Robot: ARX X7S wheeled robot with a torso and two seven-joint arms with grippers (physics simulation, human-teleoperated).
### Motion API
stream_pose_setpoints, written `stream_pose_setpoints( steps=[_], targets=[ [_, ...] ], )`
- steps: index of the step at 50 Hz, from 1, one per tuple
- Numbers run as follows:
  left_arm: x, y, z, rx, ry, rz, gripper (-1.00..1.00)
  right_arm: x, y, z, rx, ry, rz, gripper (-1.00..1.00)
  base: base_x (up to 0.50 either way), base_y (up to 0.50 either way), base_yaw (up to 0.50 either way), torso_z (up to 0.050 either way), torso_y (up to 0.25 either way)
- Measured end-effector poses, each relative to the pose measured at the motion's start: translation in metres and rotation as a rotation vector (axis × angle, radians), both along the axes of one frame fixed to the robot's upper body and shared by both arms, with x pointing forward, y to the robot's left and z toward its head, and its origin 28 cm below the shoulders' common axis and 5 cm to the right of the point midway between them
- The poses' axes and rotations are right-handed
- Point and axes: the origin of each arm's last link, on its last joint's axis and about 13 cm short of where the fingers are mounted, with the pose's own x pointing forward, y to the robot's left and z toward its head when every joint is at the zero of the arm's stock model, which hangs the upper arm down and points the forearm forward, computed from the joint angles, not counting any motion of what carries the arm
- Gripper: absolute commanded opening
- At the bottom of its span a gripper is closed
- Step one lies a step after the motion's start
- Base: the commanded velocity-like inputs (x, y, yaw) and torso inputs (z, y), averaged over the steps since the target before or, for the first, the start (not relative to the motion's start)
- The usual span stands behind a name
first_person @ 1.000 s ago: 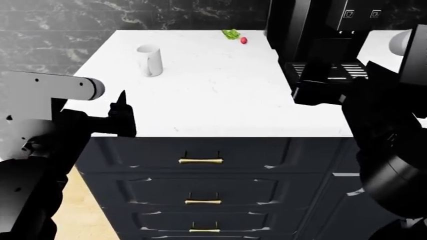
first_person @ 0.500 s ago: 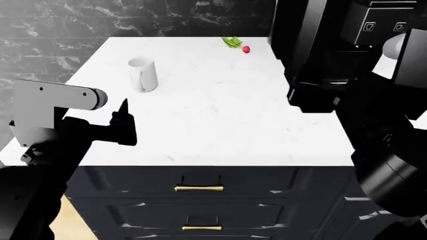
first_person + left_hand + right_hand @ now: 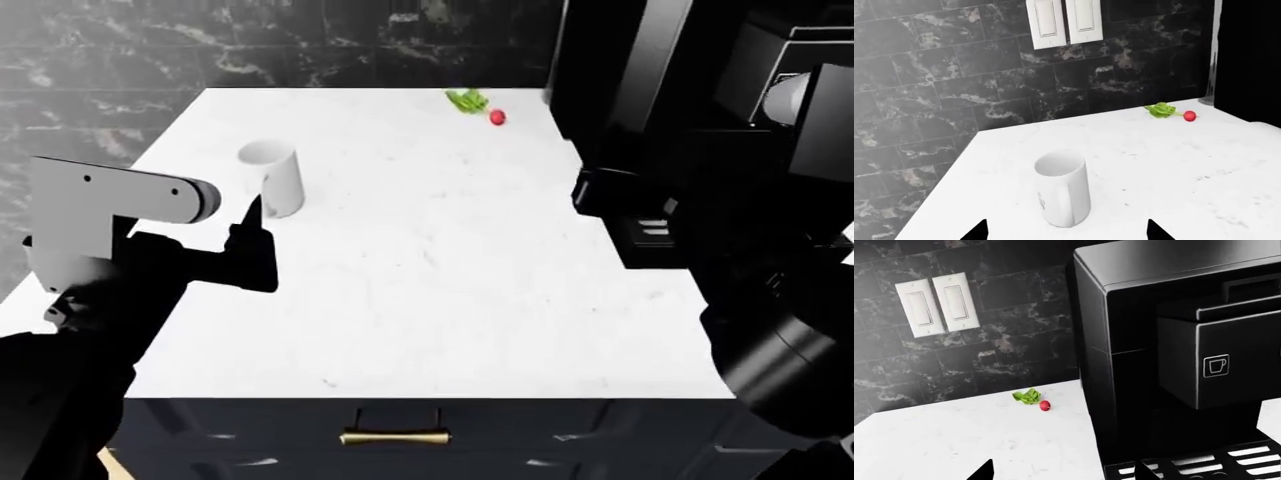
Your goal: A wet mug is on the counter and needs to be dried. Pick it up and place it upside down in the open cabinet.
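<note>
The white mug (image 3: 272, 177) stands upright on the white marble-look counter (image 3: 441, 250), near its back left. In the left wrist view the mug (image 3: 1062, 189) has a faint dark print low on its side. My left gripper (image 3: 251, 250) is open and empty, a short way in front of the mug; its fingertips (image 3: 976, 231) stand wide apart either side of it, not touching. My right gripper (image 3: 603, 205) is open and empty at the counter's right edge, by the coffee machine; in its wrist view the gripper (image 3: 1064, 472) frames counter and drip tray. The open cabinet is out of view.
A black coffee machine (image 3: 1174, 340) stands at the counter's right, also in the head view (image 3: 667, 90). A red radish (image 3: 497, 118) and green leaf (image 3: 466, 99) lie at the back. Black marble wall tiles with two light switches (image 3: 1064, 22) rise behind. Dark drawers (image 3: 400, 440) sit below.
The head view has moved closer and higher over the counter; the drawers have slid mostly out of sight. My left gripper now sits nearer the mug. Both grippers stay open.
</note>
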Motion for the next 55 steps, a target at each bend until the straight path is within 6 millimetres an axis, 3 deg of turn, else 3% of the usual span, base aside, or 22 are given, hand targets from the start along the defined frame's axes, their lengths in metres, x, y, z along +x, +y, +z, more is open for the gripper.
stream_pose_setpoints(
  steps=[41, 46, 55],
  targets=[
    [-0.005, 0.002, 0.003, -0.009, -0.023, -0.007, 1.00, -0.005, 0.005, -0.002, 0.005, 0.009, 0.035, 1.00, 0.24, 0.00, 0.00, 0.000, 0.001],
    [-0.007, 0.003, 0.004, -0.010, -0.030, -0.002, 1.00, 0.006, 0.005, -0.011, 0.023, 0.126, 0.054, 1.00, 0.24, 0.00, 0.00, -0.045, -0.011],
    [-0.010, 0.004, 0.005, -0.010, -0.037, 0.000, 1.00, 0.008, 0.003, -0.014, 0.033, 0.163, 0.051, 1.00, 0.24, 0.00, 0.00, -0.075, 0.000]
  ],
)
